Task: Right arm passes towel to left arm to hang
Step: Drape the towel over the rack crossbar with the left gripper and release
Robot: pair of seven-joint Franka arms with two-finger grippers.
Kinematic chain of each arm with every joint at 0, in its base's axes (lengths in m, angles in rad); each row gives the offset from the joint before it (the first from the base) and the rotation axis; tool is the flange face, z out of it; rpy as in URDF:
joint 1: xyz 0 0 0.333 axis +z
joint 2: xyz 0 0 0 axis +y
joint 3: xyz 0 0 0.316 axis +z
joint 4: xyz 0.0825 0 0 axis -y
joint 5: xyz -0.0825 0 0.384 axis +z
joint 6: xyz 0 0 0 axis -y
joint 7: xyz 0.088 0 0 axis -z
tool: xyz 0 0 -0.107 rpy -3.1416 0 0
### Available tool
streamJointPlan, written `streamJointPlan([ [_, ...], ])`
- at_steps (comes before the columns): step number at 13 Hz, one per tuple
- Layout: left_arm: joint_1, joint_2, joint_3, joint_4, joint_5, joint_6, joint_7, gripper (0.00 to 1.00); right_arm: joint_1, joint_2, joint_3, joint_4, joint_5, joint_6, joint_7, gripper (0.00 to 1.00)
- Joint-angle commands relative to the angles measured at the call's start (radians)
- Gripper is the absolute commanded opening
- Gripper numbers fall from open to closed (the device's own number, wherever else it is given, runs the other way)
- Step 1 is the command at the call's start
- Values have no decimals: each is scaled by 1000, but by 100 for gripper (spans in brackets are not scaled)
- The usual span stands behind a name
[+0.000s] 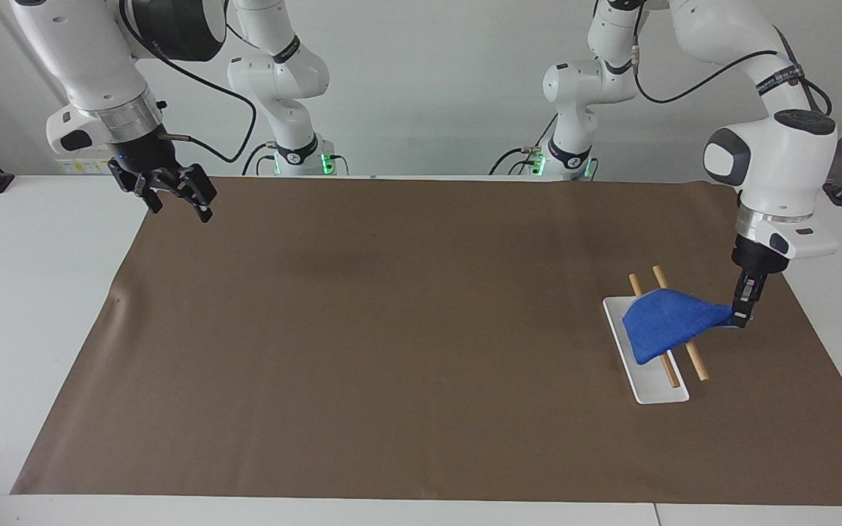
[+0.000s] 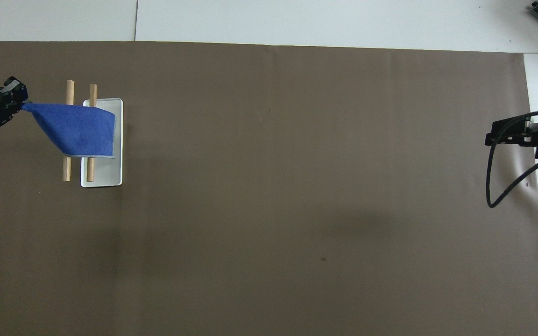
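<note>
The left end effector [image 1: 740, 315] pinches one corner of the blue towel [image 1: 666, 323], its fingertips closed on the cloth. From there the towel drapes across two wooden rods [image 1: 691, 352] above a white tray [image 1: 647, 389], just beside the end effector. The right end effector [image 1: 176, 197] hangs with fingers spread over the brown mat [image 1: 392, 329] on the surface, well apart from the towel.
</note>
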Motion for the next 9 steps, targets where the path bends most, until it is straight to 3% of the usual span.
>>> streamJointPlan([
  [1, 5, 19, -1, -3, 14, 43, 13, 0, 0, -16, 4, -15, -12, -10, -7, 100],
  [2, 5, 19, -1, -2, 14, 43, 14, 0, 1, -16, 4, -15, -7, -10, -3, 100],
  [3, 6, 22, -1, 3, 14, 44, 14, 8, 3, -16, 6, -15, -7, -9, 2, 100],
  [4, 6, 24, -1, 9, 14, 46, 14, 20, 4, -16, 9, -15, -7, -8, 2, 100],
  [5, 6, 27, 0, 17, 14, 49, 14, 40, 3, -16, 9, -15, -7, -7, 0, 100],
  [7, 8, 41, 0, 49, 12, 47, 14, 54, 3, -16, 7, -13, -7, 1, 2, 100],
  [9, 11, 53, 3, 75, 14, 46, 17, 79, 1, -16, 7, -13, -7, -8, -1, 100],
])
